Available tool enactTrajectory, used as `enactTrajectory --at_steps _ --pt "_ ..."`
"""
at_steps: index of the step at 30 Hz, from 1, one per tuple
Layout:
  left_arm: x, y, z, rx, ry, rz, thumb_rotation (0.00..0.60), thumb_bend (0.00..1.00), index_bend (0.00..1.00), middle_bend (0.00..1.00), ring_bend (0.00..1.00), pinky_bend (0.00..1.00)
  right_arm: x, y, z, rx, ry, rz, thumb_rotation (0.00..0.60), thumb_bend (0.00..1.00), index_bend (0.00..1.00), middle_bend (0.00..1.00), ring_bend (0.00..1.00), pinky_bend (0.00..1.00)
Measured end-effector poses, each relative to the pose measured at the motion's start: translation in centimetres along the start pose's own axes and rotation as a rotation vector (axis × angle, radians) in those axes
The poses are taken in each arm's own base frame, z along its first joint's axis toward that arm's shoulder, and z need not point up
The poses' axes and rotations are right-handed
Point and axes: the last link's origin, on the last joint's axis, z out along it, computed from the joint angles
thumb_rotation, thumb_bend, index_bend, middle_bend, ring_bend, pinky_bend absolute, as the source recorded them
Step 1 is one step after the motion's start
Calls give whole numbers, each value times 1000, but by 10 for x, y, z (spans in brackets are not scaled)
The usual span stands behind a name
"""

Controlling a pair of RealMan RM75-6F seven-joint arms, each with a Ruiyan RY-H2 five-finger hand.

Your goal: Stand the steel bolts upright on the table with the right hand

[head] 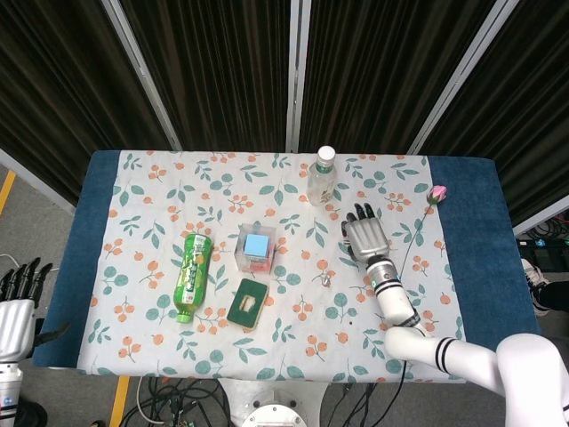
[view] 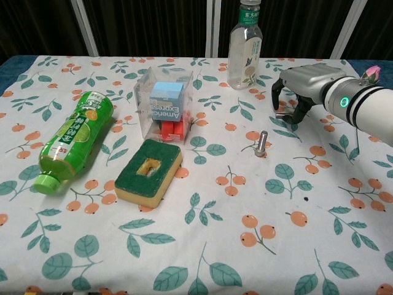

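Observation:
One steel bolt (view: 261,143) stands upright on the flowered cloth, seen in the head view as a small bolt (head: 326,279) left of my right wrist. A second bolt (view: 283,115) lies flat on the cloth. My right hand (view: 299,88) hovers low over it with its fingers (view: 276,99) curved down on either side; the bolt still rests on the table. From the head view this right hand (head: 364,237) hides the lying bolt. My left hand (head: 18,307) hangs off the table's left edge, fingers apart and empty.
A clear water bottle (view: 244,46) stands just behind and left of the right hand. A clear box of coloured blocks (view: 167,104), a green-topped sponge (view: 148,170) and a lying green bottle (view: 72,137) fill the left half. A pink rose (head: 435,193) lies at the far right.

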Motion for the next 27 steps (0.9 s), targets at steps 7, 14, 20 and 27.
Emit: enactTrajectory --at_steps 7,14,20,27 --pt "-1 -1 -1 4 -3 -1 600 60 98 0 0 0 -2 -2 5 -9 -7 -25 600 280 468 235 0 0" --pt "-1 -2 -1 7 -3 -3 600 60 98 0 0 0 -4 -7 7 -2 -13 -29 600 283 495 239 0 0" --pt "-2 -3 -2 9 -4 -5 600 60 98 0 0 0 -5 -6 8 -15 -7 -27 600 315 584 263 0 0" --pt "-3 -3 -2 11 -3 -6 600 60 97 0 0 0 -3 -3 5 -14 1 -8 600 326 596 266 0 0"
